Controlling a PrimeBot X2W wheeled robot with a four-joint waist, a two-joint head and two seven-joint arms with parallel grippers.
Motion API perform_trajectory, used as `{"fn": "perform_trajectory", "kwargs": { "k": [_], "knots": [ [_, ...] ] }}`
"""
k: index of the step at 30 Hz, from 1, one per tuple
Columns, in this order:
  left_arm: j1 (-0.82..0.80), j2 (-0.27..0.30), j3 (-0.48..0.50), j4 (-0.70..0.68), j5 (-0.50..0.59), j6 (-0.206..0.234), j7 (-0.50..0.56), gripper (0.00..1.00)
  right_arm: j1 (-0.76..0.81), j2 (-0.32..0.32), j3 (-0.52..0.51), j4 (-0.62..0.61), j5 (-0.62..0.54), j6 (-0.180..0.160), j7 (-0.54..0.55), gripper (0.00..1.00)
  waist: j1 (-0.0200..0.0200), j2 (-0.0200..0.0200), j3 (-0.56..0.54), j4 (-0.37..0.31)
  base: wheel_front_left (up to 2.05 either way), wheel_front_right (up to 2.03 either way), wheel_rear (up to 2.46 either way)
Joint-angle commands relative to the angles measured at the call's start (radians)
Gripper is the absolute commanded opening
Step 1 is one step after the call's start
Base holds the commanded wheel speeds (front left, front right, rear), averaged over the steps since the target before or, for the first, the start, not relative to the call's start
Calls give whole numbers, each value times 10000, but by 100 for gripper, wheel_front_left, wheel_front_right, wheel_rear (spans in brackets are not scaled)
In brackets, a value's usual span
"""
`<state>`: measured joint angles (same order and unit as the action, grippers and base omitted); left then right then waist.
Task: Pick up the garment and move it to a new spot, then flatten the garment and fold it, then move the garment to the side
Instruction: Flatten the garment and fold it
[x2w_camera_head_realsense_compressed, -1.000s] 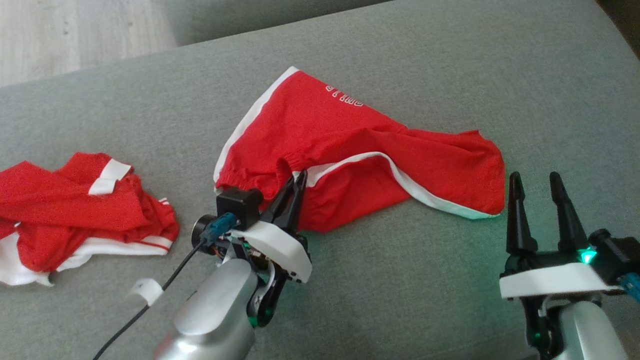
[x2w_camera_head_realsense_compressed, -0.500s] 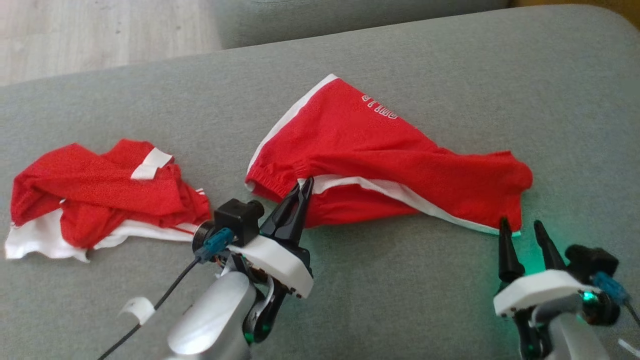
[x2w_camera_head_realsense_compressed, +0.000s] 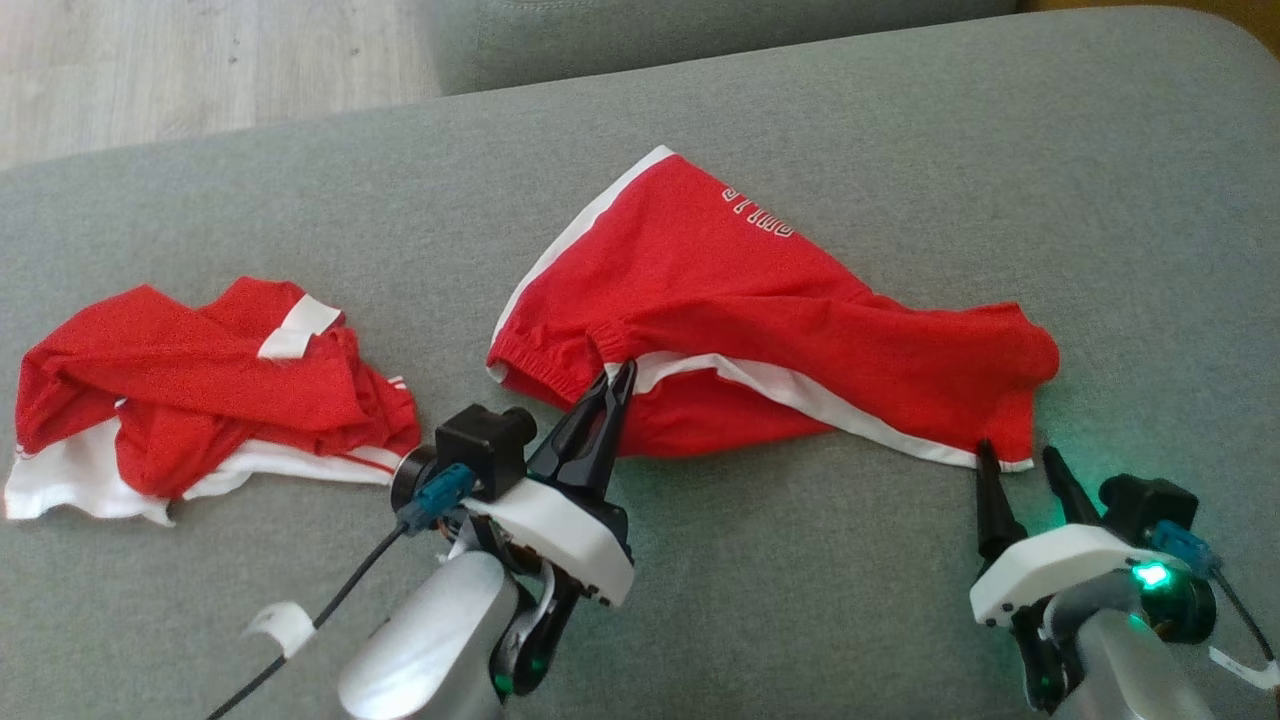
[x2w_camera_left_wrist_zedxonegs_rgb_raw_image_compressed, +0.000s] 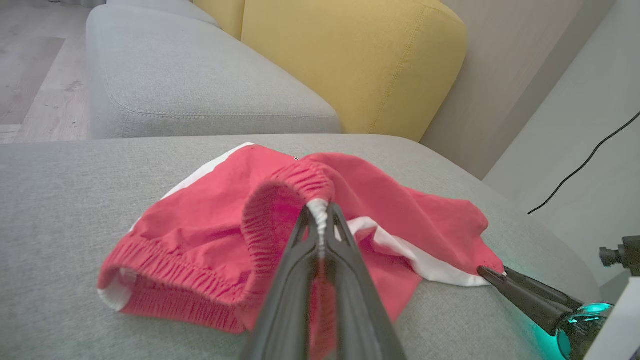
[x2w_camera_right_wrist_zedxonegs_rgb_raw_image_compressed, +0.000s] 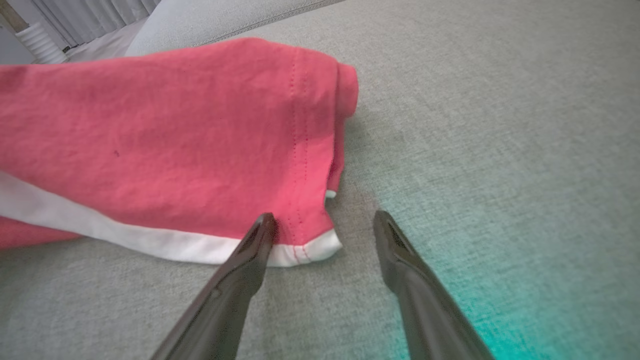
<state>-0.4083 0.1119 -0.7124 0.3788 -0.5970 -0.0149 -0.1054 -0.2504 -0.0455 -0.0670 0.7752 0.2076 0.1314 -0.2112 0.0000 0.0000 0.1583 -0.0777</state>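
While the red shorts (x2w_camera_head_realsense_compressed: 740, 290) are lying spread mid-seat on the grey sofa seat (x2w_camera_head_realsense_compressed: 900, 120), the L gripper (x2w_camera_head_realsense_compressed: 622, 372) is clenching their elastic waistband at the near edge. The L wrist view is giving the detail: both fingers are pressing together on a bunched bit of waistband, w/ the band looping up over the tips, & a yellow cushion (x2w_camera_left_wrist_zedxonegs_rgb_raw_image_compressed: 350, 55) is standing behind the seat. The R gripper (x2w_camera_head_realsense_compressed: 1018, 452) is hanging w/ fingers spread, nothing gripped, at the shorts' right hem corner. The R wrist view is showing one fingertip (x2w_camera_right_wrist_zedxonegs_rgb_raw_image_compressed: 260, 235) at the white trim, the other over bare seat. The head view is also taking in a second red-and-white garment (x2w_camera_head_realsense_compressed: 190, 390), crumpled, well apart to the left.
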Motion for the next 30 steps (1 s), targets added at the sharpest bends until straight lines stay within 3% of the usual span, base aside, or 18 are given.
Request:
{"fn": "perform_trajectory", "kwargs": {
  "k": [1,5,6,8,9,15,21,30],
  "knots": [
    [-199,128,239,-366,74,84,15,0,-150,-47,304,22,-122,-7,-33,100,0,0,-11,-40,0,0,0],
    [-190,138,220,-360,45,102,15,0,-256,-47,520,186,-251,-7,-32,100,0,0,-39,-103,0,0,0],
    [-190,144,223,-353,35,110,15,0,-275,-47,620,208,-245,-7,3,84,0,0,-50,-116,0,0,0],
    [-179,182,234,-314,31,143,4,0,-281,-47,854,204,-197,-7,74,12,0,0,-94,-151,0,0,0],
    [-168,206,237,-289,36,159,-8,0,-272,-47,965,176,-132,-7,99,0,0,0,-123,-171,0,0,0],
    [-83,359,252,-164,47,250,-59,0,-128,-47,1333,-399,307,-7,66,0,0,0,-445,-290,0,0,0],
    [-181,644,290,-272,87,289,7,0,-20,-47,1463,-1982,1085,-7,414,0,0,0,-855,-375,0,0,0],
    [-2013,1475,494,-805,405,-104,836,0,-1172,-198,1016,-5249,1497,-7,2548,0,0,0,-1119,-323,0,0,0]
  ]
}}
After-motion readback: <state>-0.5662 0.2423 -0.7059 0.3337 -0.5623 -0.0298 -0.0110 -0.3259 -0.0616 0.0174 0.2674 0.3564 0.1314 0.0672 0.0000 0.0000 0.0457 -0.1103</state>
